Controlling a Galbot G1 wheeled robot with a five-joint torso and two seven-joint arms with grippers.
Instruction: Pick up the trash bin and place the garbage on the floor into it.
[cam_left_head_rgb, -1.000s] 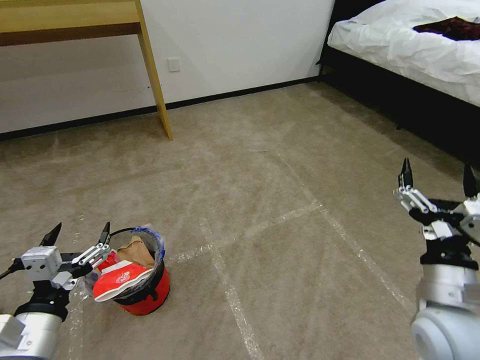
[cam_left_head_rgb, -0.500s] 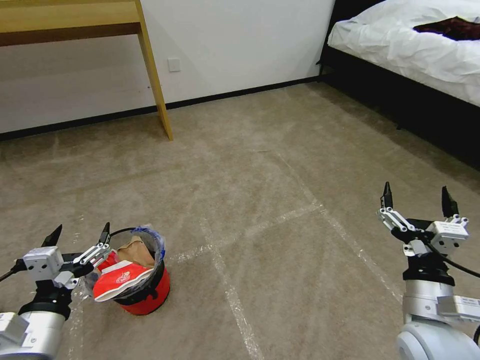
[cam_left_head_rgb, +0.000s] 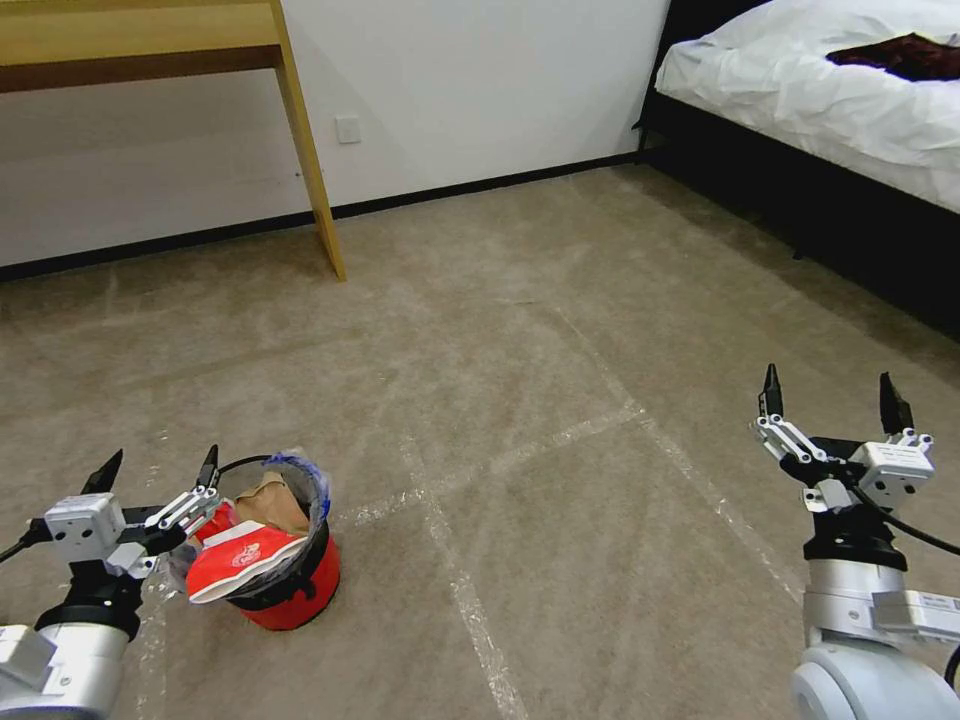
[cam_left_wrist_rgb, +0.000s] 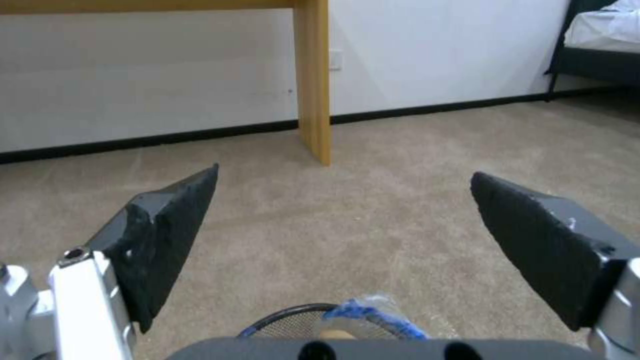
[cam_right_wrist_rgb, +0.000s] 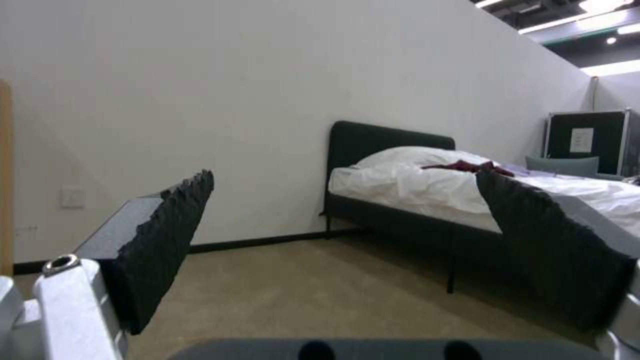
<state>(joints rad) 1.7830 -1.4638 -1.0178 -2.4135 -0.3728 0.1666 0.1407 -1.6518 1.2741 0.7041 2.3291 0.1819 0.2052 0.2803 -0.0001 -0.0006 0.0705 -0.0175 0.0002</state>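
The small red trash bin (cam_left_head_rgb: 300, 590) with a black rim and clear liner stands on the carpeted floor (cam_left_head_rgb: 560, 400) at the lower left. Garbage fills it: a red-and-white wrapper (cam_left_head_rgb: 240, 565) and brown paper (cam_left_head_rgb: 270, 500). Its rim (cam_left_wrist_rgb: 313, 322) also peeks in at the edge of the left wrist view. My left gripper (cam_left_head_rgb: 158, 467) hovers open just beside and above the bin, holding nothing. At the lower right my right gripper (cam_left_head_rgb: 828, 388) is open and empty, fingers pointing up, well away from the bin.
A wooden desk leg (cam_left_head_rgb: 312, 160) stands at the white wall behind the bin. A bed (cam_left_head_rgb: 830, 90) with white bedding and a dark red cloth (cam_left_head_rgb: 900, 52) fills the far right. Tape lines (cam_left_head_rgb: 450, 570) cross the carpet between the arms.
My right arm has dropped and drawn in toward the left over the last second, then settled. The left gripper and the bin have stayed put.
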